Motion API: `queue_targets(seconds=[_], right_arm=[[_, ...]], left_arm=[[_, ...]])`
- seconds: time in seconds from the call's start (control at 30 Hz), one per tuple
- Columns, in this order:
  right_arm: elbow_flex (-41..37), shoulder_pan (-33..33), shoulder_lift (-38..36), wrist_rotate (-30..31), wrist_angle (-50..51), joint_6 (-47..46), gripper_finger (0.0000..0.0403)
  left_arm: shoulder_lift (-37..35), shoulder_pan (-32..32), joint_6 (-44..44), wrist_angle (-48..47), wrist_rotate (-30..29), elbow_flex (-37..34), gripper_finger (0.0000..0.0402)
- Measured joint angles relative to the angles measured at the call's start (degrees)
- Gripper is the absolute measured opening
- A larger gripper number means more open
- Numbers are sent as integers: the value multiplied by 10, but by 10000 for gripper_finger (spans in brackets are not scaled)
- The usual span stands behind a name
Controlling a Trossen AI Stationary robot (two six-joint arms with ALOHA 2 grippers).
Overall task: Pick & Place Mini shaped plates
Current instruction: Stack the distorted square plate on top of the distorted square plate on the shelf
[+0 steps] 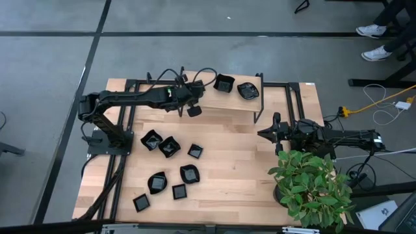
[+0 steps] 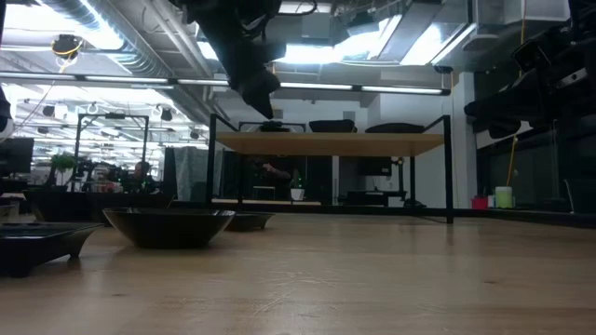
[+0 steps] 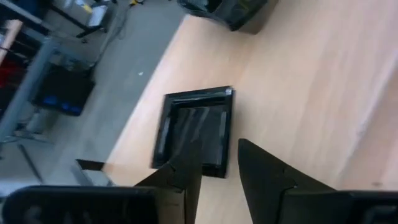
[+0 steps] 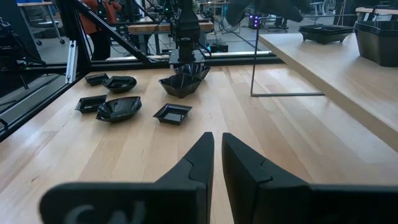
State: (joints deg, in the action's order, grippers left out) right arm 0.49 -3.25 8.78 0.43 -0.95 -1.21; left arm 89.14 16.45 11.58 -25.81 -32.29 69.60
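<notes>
Square mini plate (image 3: 196,132) is seen lying flat on the raised shelf (image 1: 221,104), close to that shelf's outer edge, sides roughly square to it. Three plates are counted on the shelf: this square one (image 1: 223,84), a deeper one beside it and a rounder one (image 1: 247,90) further along. The rest (image 1: 170,146) are scattered on the worktop (image 1: 234,169) below.

Left pincer (image 3: 219,163) is held directly over the square plate, fingers parted, nothing pinched between them; the plate sits free, judged released. From above, this pincer (image 1: 193,109) is seen at the shelf's left end.

Right pincer (image 1: 265,134) is parked mid-worktop, fingers nearly pressed together, empty.

Remaining plates lie left of centre: left arm nearer, a descent from shelf to worktop is required.
</notes>
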Motion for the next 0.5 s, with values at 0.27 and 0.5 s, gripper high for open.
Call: queue_targets(seconds=[0.27,0.5], right_arm=[[0,0,0,0,0,0,34],[0,0,0,0,0,0,34]], left_arm=[[0,-47,-3,-21,45,0,94],[0,-119,-41,-53,46,0,92]])
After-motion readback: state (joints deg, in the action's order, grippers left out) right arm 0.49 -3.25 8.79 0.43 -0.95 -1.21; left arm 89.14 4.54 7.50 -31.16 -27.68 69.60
